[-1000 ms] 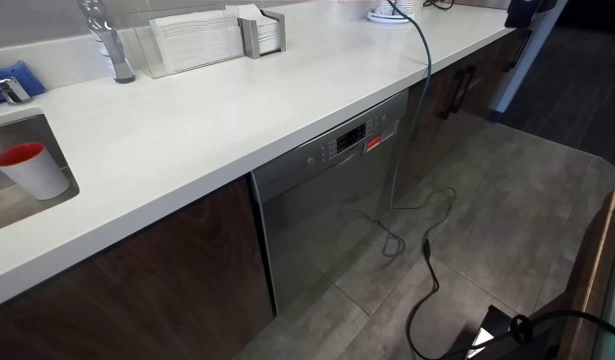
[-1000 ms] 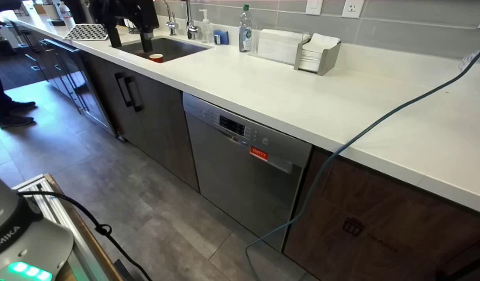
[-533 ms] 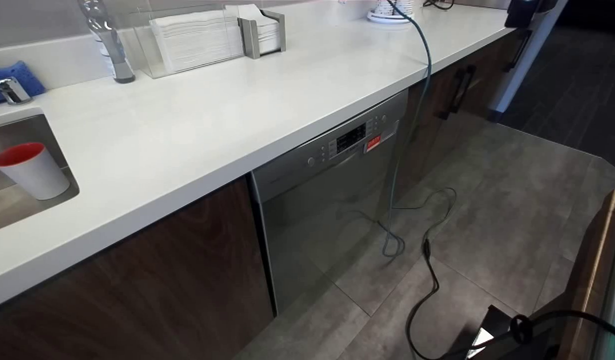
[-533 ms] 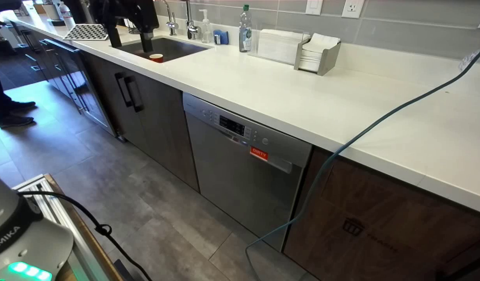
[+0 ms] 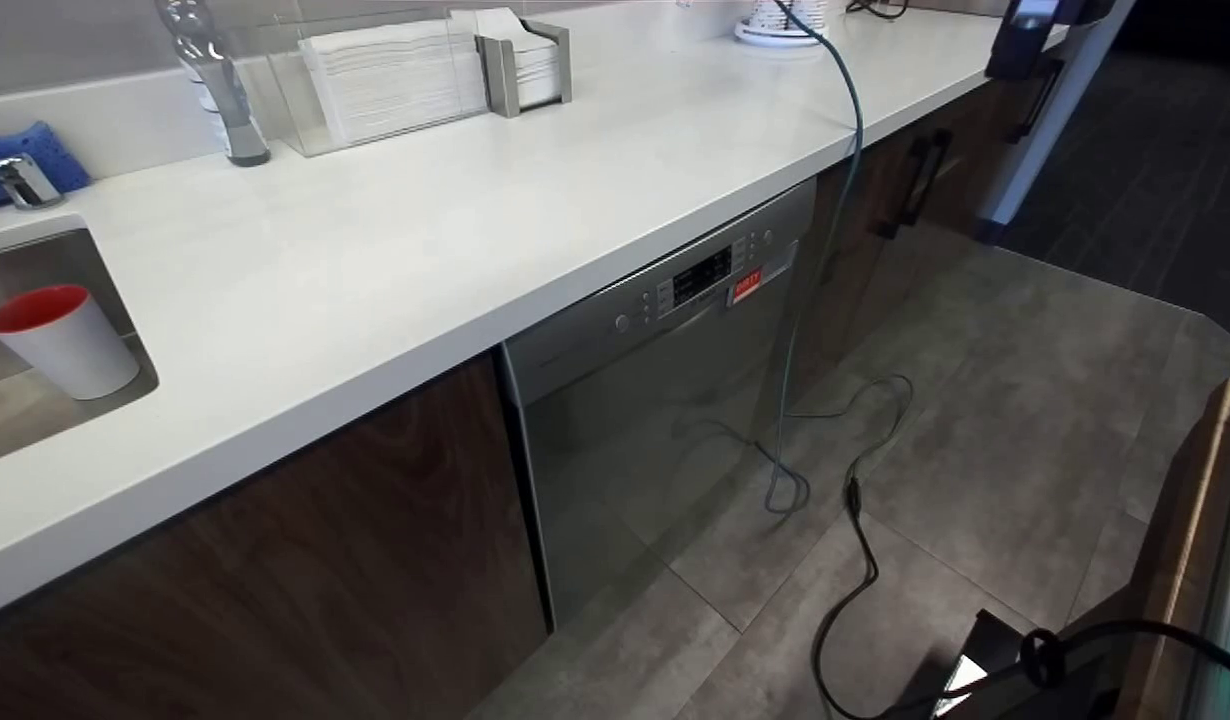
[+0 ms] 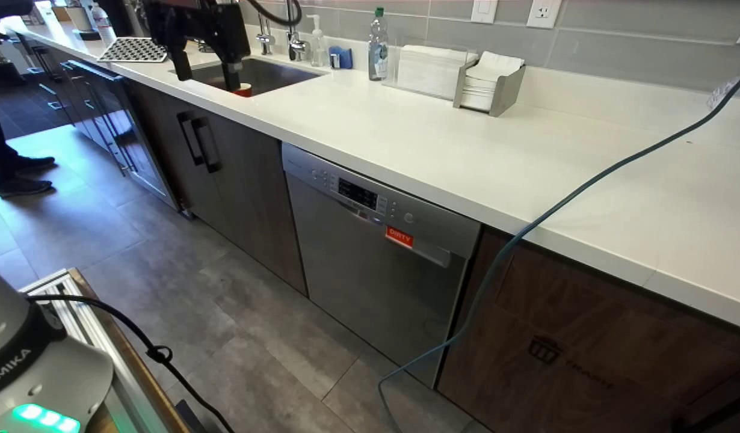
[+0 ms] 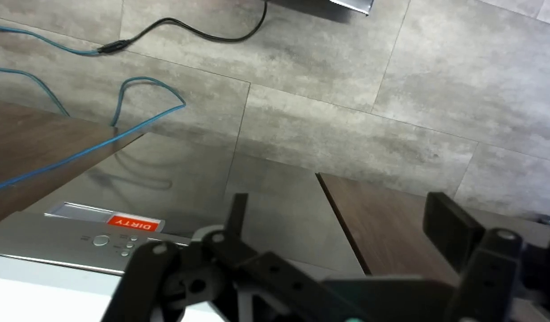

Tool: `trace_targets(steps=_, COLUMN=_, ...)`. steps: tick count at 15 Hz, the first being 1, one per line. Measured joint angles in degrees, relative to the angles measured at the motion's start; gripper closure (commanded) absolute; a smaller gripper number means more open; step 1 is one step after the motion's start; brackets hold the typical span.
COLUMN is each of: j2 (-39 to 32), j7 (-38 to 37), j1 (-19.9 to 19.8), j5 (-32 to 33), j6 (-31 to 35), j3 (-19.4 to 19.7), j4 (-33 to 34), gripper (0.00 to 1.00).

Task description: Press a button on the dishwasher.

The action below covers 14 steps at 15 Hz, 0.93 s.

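Note:
The dishwasher (image 5: 655, 450) has a grey metal front, seen in both exterior views (image 6: 370, 264) and the wrist view (image 7: 279, 223). Its top control panel carries a dark display (image 6: 358, 192), small buttons and a round button (image 6: 408, 218). The round button also shows in the wrist view (image 7: 100, 240), where a gripper finger hides the display. My gripper (image 6: 207, 79) hangs with fingers apart and nothing between them. In the exterior view it appears before the sink. In the wrist view the gripper (image 7: 340, 201) is apart from the dishwasher, higher up. A dark arm or gripper part (image 5: 1020, 40) shows top right.
A red DIRTY label (image 6: 399, 236) sits on the dishwasher's front. The white countertop (image 6: 442, 144) overhangs the panel. A blue cable (image 6: 496, 258) crosses the counter edge down to the floor. A red-and-white cup (image 5: 70, 345) is in the sink. Napkin holders stand on the counter.
My gripper has moved slightly down and to the right in one exterior view, with a cable now showing above it. The dark part top right has moved left and down.

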<state>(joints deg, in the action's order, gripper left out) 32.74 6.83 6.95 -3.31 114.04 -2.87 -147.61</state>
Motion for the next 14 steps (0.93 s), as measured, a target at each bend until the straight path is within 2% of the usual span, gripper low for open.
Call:
trace_targets(steps=8, j2=-11.1, j7=11.1, j1=2.5, j5=-15.5, j6=22.2, j3=6.7, j4=-9.6, gripper=0.00)
trace_targets(steps=11, j2=-16.0, j7=16.5, j1=4.6, j5=-25.9, j6=29.7, j3=8.9, j4=-10.3, gripper=0.00)
trace_targets(steps=14, j2=-20.3, j7=25.1, j1=8.0, j5=-39.2, j6=36.3, j3=11.7, j4=-10.3, gripper=0.00)
